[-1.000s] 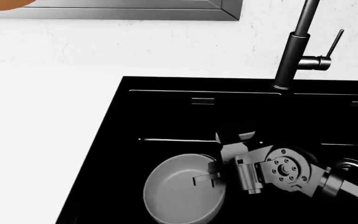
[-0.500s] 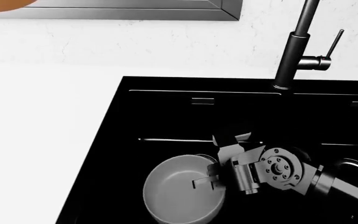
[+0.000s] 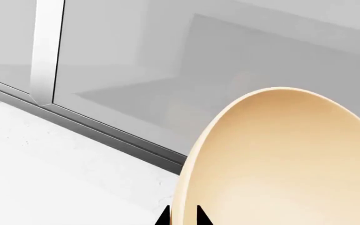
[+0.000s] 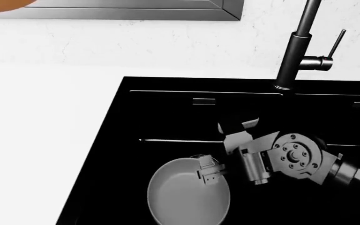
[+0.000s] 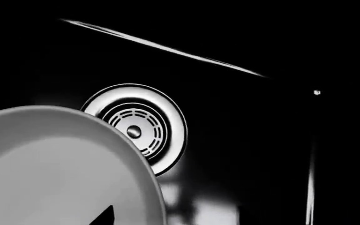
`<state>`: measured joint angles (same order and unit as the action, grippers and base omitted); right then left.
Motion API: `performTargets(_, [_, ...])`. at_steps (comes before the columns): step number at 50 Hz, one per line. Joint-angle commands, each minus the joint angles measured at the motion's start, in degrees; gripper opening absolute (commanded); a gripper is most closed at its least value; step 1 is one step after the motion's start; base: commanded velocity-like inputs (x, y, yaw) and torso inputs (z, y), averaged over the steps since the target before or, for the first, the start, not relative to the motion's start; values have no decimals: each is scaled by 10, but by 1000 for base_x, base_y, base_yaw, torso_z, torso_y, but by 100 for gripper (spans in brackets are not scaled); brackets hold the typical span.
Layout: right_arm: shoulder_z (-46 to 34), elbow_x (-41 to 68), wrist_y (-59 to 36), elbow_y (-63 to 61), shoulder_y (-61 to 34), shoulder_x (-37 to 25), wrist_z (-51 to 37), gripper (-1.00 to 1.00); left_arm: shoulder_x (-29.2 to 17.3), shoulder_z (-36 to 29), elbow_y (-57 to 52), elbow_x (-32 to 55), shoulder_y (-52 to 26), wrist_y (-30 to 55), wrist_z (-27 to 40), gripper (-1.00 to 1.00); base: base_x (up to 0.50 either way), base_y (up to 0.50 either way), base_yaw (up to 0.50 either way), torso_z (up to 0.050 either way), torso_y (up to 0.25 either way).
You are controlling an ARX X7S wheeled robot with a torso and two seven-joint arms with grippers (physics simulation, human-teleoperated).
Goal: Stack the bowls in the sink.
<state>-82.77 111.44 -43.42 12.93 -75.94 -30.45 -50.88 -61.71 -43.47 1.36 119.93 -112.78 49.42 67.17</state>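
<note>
Matte grey bowl (image 4: 186, 197), wide, shallow, tilted in black sink (image 4: 167, 117).

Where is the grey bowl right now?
In the head view the grey bowl is low in the black sink's left basin, its rim between the right claw's open fingers; the right wrist view shows it partly covering the round metal drain.

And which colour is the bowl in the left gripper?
Pale tan bowl, clearest in the left wrist view.
</note>
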Motion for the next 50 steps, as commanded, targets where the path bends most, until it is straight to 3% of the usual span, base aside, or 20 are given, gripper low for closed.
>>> performTargets(1, [22, 50, -34, -69, -68, -38, -73, 100, 2, 4, 4, -4, -6, -1, 0, -100, 0, 0, 0, 0, 0])
performTargets(23, [80, 186, -84, -223, -243, -92, -207, 100, 10, 7, 3, 7, -18, 6, 12, -100, 0, 0, 0, 0, 0])
performTargets(50, [168, 230, -28, -407, -313, -206, -268, 100, 20, 4, 2, 6, -18, 17, 8, -100, 0, 0, 0, 0, 0])
